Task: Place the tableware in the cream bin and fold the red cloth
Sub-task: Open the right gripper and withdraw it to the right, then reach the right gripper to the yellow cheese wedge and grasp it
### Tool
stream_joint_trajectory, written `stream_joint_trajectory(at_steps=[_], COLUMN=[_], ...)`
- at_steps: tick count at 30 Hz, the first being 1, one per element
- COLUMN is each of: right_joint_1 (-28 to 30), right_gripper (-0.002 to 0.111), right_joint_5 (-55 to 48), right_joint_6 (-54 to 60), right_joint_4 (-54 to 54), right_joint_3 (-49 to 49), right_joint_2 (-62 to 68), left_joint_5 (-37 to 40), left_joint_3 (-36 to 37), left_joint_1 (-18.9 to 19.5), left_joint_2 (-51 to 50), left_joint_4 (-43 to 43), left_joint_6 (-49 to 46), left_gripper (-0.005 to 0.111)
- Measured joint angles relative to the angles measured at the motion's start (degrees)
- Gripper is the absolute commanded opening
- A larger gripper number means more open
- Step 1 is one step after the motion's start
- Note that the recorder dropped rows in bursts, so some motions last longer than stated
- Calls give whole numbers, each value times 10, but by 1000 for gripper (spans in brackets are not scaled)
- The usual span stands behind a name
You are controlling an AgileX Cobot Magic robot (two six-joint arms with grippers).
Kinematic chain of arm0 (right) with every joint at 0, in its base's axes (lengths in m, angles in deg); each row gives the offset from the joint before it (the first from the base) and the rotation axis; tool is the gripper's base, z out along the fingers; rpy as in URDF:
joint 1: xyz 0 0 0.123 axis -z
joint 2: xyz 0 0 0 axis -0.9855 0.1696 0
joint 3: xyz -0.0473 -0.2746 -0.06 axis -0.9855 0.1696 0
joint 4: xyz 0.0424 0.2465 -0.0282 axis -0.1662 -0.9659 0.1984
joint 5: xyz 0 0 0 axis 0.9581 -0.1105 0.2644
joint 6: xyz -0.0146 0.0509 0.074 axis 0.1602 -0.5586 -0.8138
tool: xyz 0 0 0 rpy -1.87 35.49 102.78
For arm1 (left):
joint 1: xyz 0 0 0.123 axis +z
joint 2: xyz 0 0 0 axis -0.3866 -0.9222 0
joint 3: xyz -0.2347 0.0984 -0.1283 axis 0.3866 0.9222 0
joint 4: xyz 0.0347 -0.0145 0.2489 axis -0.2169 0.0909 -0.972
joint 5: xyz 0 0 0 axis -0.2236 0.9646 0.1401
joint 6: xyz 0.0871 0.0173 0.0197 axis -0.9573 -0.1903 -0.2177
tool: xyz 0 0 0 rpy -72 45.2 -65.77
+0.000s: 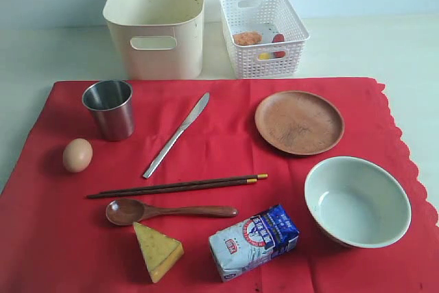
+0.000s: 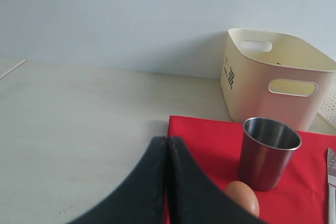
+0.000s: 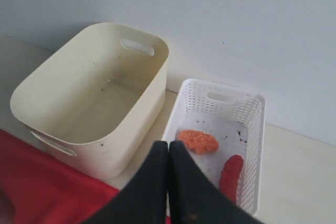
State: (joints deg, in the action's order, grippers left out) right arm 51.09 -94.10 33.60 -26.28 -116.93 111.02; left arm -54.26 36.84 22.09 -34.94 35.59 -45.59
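Observation:
The red cloth (image 1: 62, 238) lies flat on the table. On it are the steel cup (image 1: 110, 109), silver knife (image 1: 177, 135), dark chopsticks (image 1: 178, 186), wooden spoon (image 1: 164, 211), brown plate (image 1: 299, 122) and pale green bowl (image 1: 357, 201). The cream bin (image 1: 156, 25) stands empty behind the cloth. Neither gripper shows in the exterior view. My left gripper (image 2: 168, 141) is shut and empty, held up short of the cup (image 2: 269, 153). My right gripper (image 3: 168, 144) is shut and empty, held high, facing the bin (image 3: 89, 103) and the basket.
A white lattice basket (image 1: 264, 32) beside the bin holds an orange piece (image 3: 198, 141) and a red sausage (image 3: 231, 177). An egg (image 1: 77, 155), a cheese wedge (image 1: 158, 252) and a milk carton (image 1: 254, 241) also sit on the cloth.

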Motion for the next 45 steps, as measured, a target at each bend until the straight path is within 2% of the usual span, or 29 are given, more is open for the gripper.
stream_joint_trajectory(at_steps=[13,19,25,37,42,45], right_joint_1=[-1,-1,-35,-218,-280,-311], right_gripper=[0,0,0,0,1,10], right_joint_5=[239,247,176,163,233,270], right_joint_6=[-6,10,62,132,132,133], right_joint_4=[-37,-37,-37,-83,-149,-160], right_joint_3=[347,449,469,469,469,465], right_joint_2=[-182,-194,-194,-137,-78,-45], left_joint_5=[0,0,0,0,0,0], left_joint_3=[0,0,0,0,0,0], left_joint_1=[0,0,0,0,0,0], left_joint_2=[0,0,0,0,0,0], left_joint_4=[0,0,0,0,0,0], left_joint_6=[0,0,0,0,0,0], left_gripper=[3,3,3,3,3,3])
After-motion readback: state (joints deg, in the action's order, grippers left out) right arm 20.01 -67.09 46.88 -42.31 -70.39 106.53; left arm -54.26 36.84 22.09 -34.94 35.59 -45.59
